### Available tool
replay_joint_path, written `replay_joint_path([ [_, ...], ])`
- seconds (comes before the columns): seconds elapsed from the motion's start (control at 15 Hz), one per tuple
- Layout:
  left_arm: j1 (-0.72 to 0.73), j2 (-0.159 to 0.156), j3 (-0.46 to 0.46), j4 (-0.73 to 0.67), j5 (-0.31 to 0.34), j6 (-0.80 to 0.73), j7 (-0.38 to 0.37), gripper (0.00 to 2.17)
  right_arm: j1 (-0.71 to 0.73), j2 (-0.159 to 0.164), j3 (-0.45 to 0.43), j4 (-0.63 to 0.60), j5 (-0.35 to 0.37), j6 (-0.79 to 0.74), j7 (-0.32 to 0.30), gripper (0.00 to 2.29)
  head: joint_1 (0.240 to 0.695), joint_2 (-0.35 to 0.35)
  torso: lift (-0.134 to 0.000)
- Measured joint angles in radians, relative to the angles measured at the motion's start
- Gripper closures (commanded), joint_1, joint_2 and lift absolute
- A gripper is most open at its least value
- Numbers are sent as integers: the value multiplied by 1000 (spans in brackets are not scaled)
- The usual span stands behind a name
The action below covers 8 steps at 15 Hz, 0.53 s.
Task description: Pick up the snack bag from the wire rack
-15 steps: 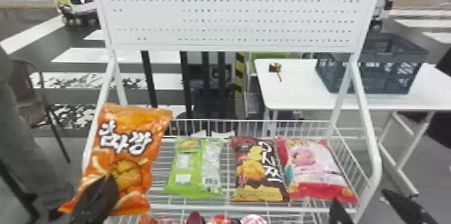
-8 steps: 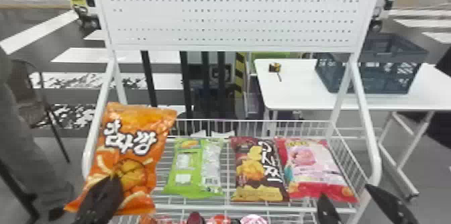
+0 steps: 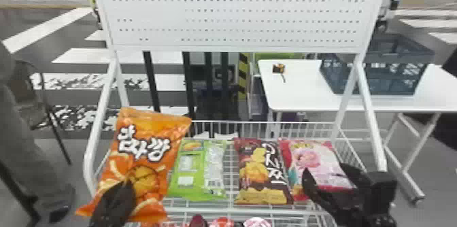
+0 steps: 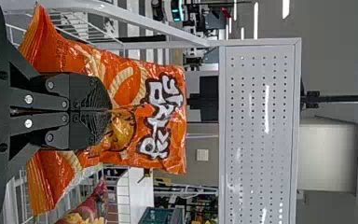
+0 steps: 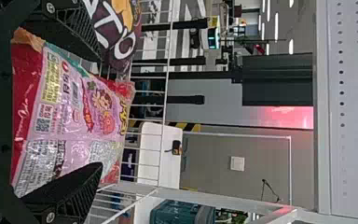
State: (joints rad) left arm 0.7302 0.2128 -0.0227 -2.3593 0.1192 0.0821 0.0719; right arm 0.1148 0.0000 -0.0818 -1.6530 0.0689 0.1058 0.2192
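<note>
Clear wire rack on the way out, with room at its side rail and wires, to avoid snagging. Hold orange bag steady at the rack's left end, well apart from the right-hand work. Grade pink bag, lying on the rack at the right end of the row, as next pick, by judgement. Lift without dragging against dark brown bag, just beside it. Recorded on left gripper: closed jaws, with the orange bag's lower part pinched between. Recorded on right gripper: wide jaws, set toward opposite sides of the pink bag. Centre over the bag, take a full hold of its body, close gently on soft film, then raise straight up; expect slipping from a pinch of loose edge alone. Cut off at the head view's bottom edge: the rack's lower tier. Partly hidden: the orange bag's pinched part, behind the left gripper; the pink bag's near right edge, behind the right gripper. Seemingly ungripped as yet, that pink bag; cannot tell light contact from a small gap at the fingertips.
</note>
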Motion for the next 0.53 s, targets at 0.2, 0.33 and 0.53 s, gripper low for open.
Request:
replay_joint_path([
  [0.2, -2, -2, -8, 3, -11, 4, 0, 2078, -106, 0, -36, 121, 27, 38, 13, 103, 499, 0, 0],
  [0.33, -5, -3, -14, 4, -15, 17, 1, 2078, -146, 0, -51, 162, 36, 84, 17, 414, 499, 0, 0],
  [0.53, -8, -3, -21, 5, -22, 27, 1, 2078, -160, 0, -54, 167, 49, 199, 46, 2088, 499, 0, 0],
])
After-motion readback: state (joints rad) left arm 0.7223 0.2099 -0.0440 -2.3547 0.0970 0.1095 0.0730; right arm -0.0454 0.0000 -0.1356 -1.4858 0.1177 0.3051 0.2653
